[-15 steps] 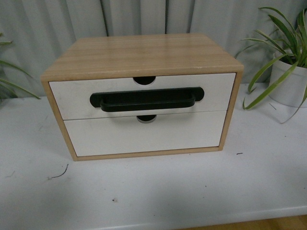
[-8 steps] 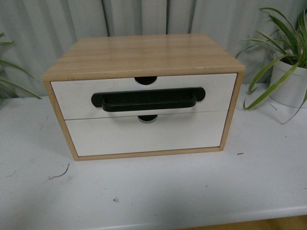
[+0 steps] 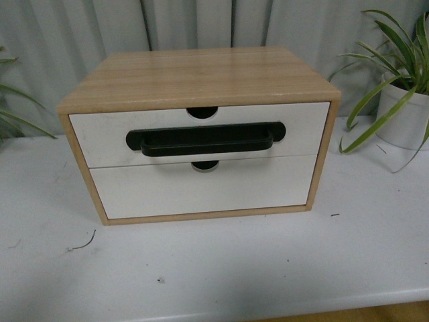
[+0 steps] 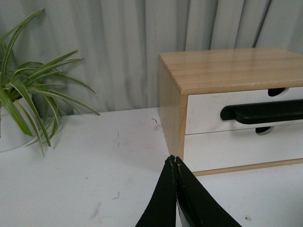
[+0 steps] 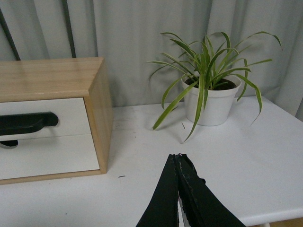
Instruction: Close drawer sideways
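**Front view:** the drawer point(image 3: 305, 131), the upper of two in the wooden cabinet point(image 3: 201, 74) on the white table point(image 3: 234, 268), was seen flush with the frame. No arm was shown.

**Left wrist view:** the left gripper point(image 4: 174, 160) was held empty, its fingers pressed together, near the cabinet's corner.

**Right wrist view:** the right gripper point(image 5: 176, 156) was likewise pinched together on nothing, apart from the cabinet.

The drawer was judged rigid, light and free-sliding. Its black bar handle point(image 3: 204, 141) or flat front was judged the best place to be pressed.

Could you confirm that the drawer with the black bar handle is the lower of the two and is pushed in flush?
Not quite: the drawer with the black bar handle is the upper of the two, as the front view shows. It is pushed in flush.
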